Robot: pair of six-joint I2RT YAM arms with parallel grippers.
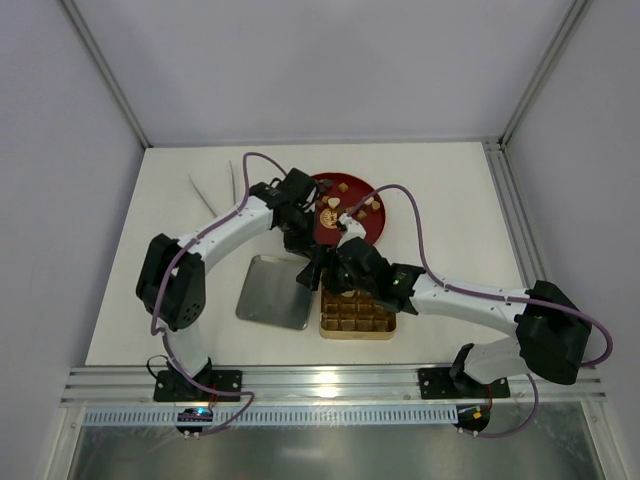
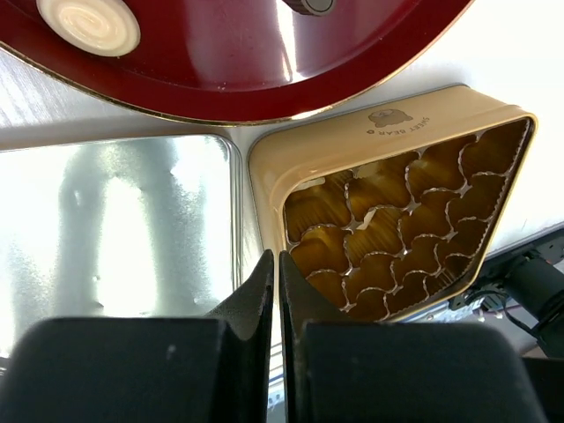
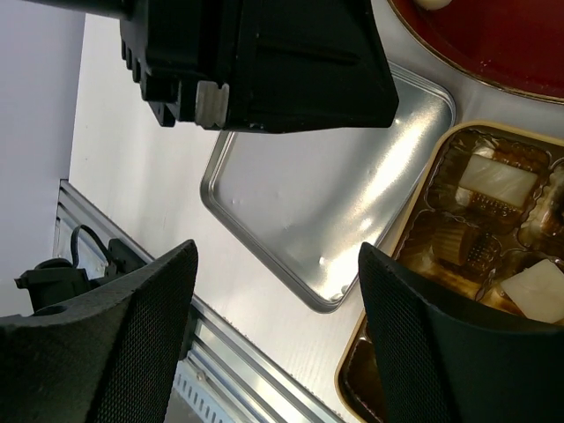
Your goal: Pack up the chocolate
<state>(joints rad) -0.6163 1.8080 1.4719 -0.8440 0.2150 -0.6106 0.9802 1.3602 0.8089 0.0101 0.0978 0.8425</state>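
Observation:
Several pieces of the chocolate [image 1: 330, 215] lie on the round red plate [image 1: 358, 228]; a cream-white swirl piece [image 2: 88, 23] shows on it in the left wrist view. More white chocolate [image 3: 498, 180] and brown chocolate [image 3: 449, 242] sit in cells of the gold tin [image 1: 357, 312], whose other plastic cells [image 2: 401, 220] are empty. My left gripper [image 2: 275, 261] is shut with nothing in it, and it hovers over the gap between the tin and the silver lid [image 2: 115, 229]. My right gripper [image 3: 278, 291] is open and empty over the lid's corner [image 3: 326, 203], its right finger [image 3: 405, 317] above the tin's edge.
Both wrists crowd together between the plate and the tin [image 1: 325, 265], and the left arm's gripper body [image 3: 264, 62] fills the top of the right wrist view. Two white strips [image 1: 212, 190] lie at the back left. An aluminium rail [image 1: 330, 385] runs along the near edge.

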